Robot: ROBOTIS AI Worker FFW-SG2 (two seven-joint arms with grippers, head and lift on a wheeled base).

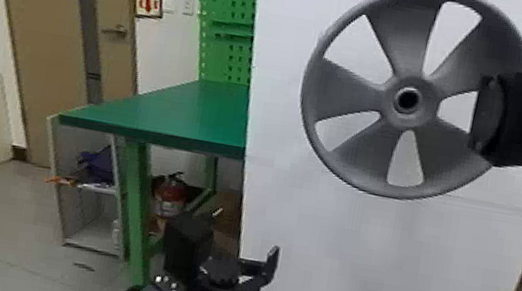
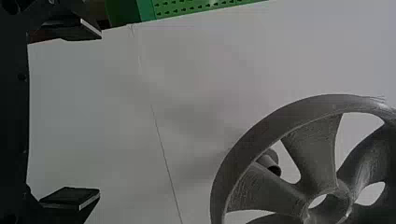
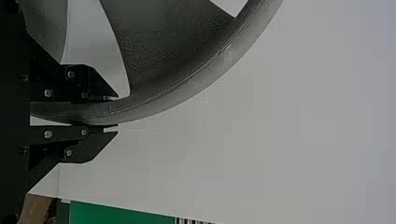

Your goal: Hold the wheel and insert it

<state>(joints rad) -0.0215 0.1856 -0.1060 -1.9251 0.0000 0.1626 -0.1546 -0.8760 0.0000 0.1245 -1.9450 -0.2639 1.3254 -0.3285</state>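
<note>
Between the fingers of my right gripper (image 3: 116, 112), pinched by its rim (image 3: 163, 100), sits the five-spoked wheel (image 1: 349, 94); my left gripper (image 2: 100, 114) gapes empty. Careful: off-centre hold, so bumping the hub (image 1: 426, 104) could twist it askew.

Red extinguisher (image 1: 171, 197) beneath green table (image 1: 169, 112); brown door (image 1: 42, 20) at left.

There is one round grey plastic wheel (image 1: 349, 94), having five broad spokes; there are two black two-fingered grippers, namely one left gripper (image 1: 261, 275) and one right gripper (image 1: 489, 115); one short grey cylindrical peg (image 2: 274, 168); one large white flat panel (image 1: 358, 255); one red fire extinguisher (image 1: 170, 196).
</note>
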